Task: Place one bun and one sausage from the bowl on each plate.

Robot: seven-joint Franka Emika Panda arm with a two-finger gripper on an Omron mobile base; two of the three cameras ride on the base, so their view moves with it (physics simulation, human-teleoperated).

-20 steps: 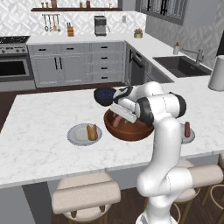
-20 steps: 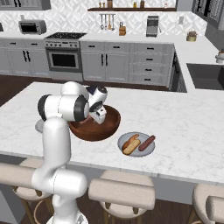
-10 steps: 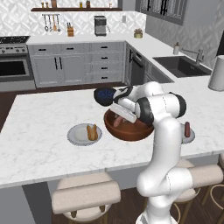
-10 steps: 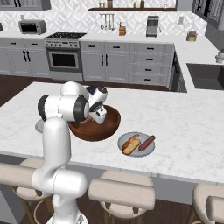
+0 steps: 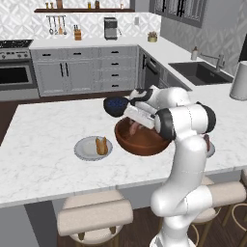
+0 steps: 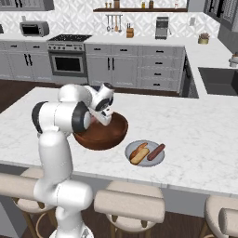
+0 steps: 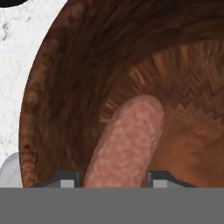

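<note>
My gripper (image 7: 113, 179) is down inside the brown wooden bowl (image 7: 78, 65), shut on a pinkish sausage (image 7: 127, 144) that is held between the two fingertips. In the base views the hand (image 5: 134, 126) reaches into the bowl (image 5: 140, 144) from above. The left plate (image 5: 86, 152) carries one bun (image 5: 101, 144). On the right plate (image 6: 145, 161) a bun (image 6: 138, 153) and a sausage (image 6: 156, 151) lie side by side.
A small dark blue bowl (image 5: 116, 105) stands just behind the brown bowl on the marble island. Stools line the island's near edge. A sink (image 5: 200, 72) is set into the counter at the right, and the stove and cabinets stand along the back wall.
The jaws have closed from wide open onto the sausage in the bowl. The arm has shifted, but the plates have stayed where they were.
</note>
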